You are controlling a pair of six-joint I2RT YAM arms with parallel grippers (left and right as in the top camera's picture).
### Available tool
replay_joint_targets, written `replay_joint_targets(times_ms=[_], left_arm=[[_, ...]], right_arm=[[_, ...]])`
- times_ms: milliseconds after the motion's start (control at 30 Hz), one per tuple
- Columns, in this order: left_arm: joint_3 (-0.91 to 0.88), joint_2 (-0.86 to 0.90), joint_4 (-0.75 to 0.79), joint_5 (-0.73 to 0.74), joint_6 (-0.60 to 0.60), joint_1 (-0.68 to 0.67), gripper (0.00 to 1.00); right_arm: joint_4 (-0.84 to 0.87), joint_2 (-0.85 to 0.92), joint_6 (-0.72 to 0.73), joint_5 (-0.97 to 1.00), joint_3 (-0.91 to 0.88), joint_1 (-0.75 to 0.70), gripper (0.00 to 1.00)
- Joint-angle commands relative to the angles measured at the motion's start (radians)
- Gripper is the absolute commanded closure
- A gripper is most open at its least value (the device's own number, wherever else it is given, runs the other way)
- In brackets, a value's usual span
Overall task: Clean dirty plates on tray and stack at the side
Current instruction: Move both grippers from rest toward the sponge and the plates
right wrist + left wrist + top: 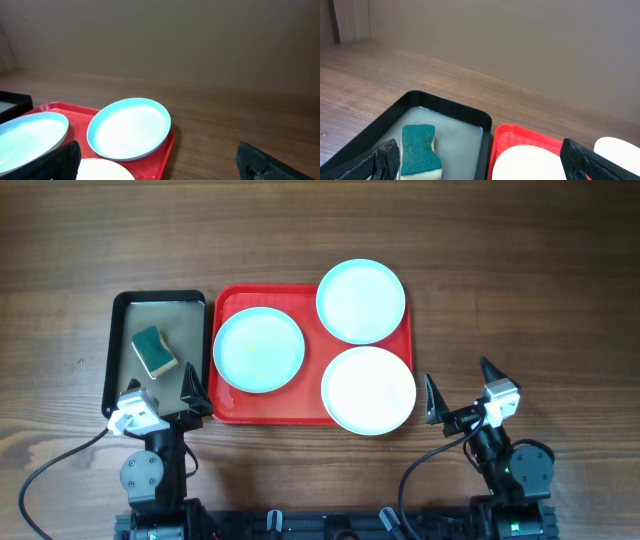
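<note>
You have 3 round, glossy, pale turquoise-to-white plates on the large red rectangular plastic tray (228,298) in the middle of the wooden counter (540,280). The left plate (258,350) lies fully inside the tray. The far plate (361,301) rides over the tray's raised rim and sits tilted, and the near-right plate (368,390) overhangs the near-right corner.

Both grippers are released and carry nothing. The left gripper (160,388) hangs over the near end of the narrow black tray (113,350), and the right gripper (461,385) sits just beside the near-right plate.

Expect the plates to be stiff, smooth and probably slick once wet, so pinch them at the rim. The 2 overhanging edges look like the easiest holds. The green-and-yellow sponge (154,351) lies in cloudy liquid; it should be soft and soggy, so grip it across its sides.

The black tray sits close to the red tray's left edge, leaving only a narrow gap there. Open counter lies to the right and beyond, which suits the stack.
</note>
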Motion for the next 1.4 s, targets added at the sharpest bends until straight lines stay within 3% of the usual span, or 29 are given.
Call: replay_joint_targets(times_ms=[0,800,933,1167,1367], left_arm=[[-0.005,-0.008,0.002,0.012,-0.005,-0.001,0.0],[-0.005,-0.008,0.002,0.012,-0.005,-0.001,0.0],[-0.005,-0.008,0.003,0.012,-0.005,-0.002,0.0],[0.036,-0.003,-0.031,0.091,-0.005,-0.002,0.0],[0.349,0.196,-0.236,0.107,-0.005,-0.002,0.0]], right_arm=[[0.003,0.0,0.013,0.002,-0.001,-0.005,0.0],[0.003,0.0,0.018,0.027,-0.001,-0.005,0.0],[0.0,0.024,0.149,0.027,-0.001,-0.005,0.0],[0.037,0.229,0.142,-0.074,0.111,-0.005,0.0],[0.019,0.616,0.074,-0.211,0.475,-0.005,0.0]])
